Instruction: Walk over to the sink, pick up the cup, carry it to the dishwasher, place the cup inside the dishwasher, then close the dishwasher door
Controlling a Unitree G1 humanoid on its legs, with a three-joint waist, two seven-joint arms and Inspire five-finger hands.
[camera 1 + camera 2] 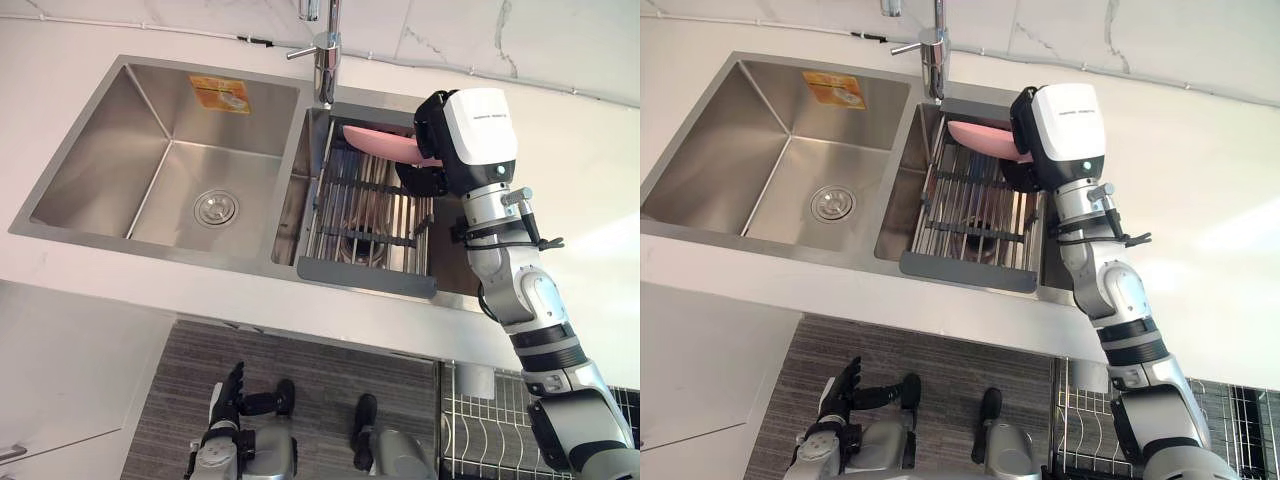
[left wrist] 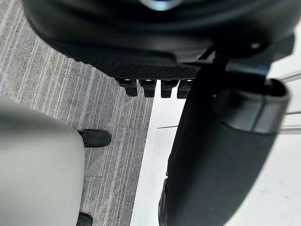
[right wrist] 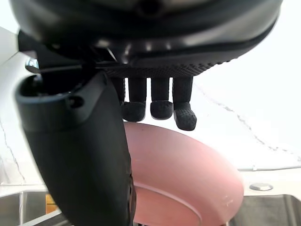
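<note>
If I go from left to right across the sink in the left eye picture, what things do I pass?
drain → faucet → pink cup → right hand, curled round the cup

White veined marble wall (image 1: 560, 40), white surface (image 1: 585, 180), grey wood-grain floor (image 1: 300, 370), white cabinet front (image 1: 70, 350) lower left, bright even light.

Cup (image 1: 375, 142) over rack (image 1: 370, 225) (in right basin (image 1: 292, 200)); faucet (image 1: 327, 65) behind
</note>
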